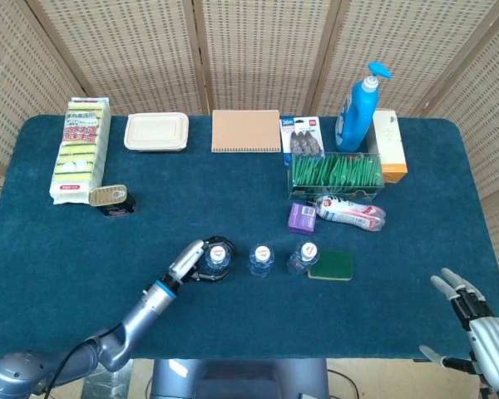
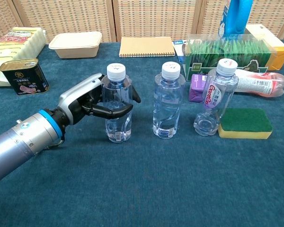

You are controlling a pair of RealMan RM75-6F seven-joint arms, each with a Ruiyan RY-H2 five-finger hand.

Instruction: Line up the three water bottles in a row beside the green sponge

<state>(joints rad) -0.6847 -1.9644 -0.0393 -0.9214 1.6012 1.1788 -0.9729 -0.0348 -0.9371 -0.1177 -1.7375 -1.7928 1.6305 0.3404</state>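
Blue cloth table (image 2: 146, 189) nearest us. Our left hand (image 2: 87, 101) has fingers wrapped round the leftmost bottle (image 2: 117, 105), upright, in line with the middle bottle (image 2: 167, 101) and labelled bottle (image 2: 213, 98), which touches the green sponge (image 2: 245, 122). We judge placement nearly done; next, release and withdraw without tipping it. Right hand (image 1: 481, 331) idle, fingers spread. Notebook (image 1: 246, 130) far back.

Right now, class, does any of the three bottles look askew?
Yes. The labelled bottle beside the sponge leans right, while the middle bottle and the bottle gripped by the left hand look upright.
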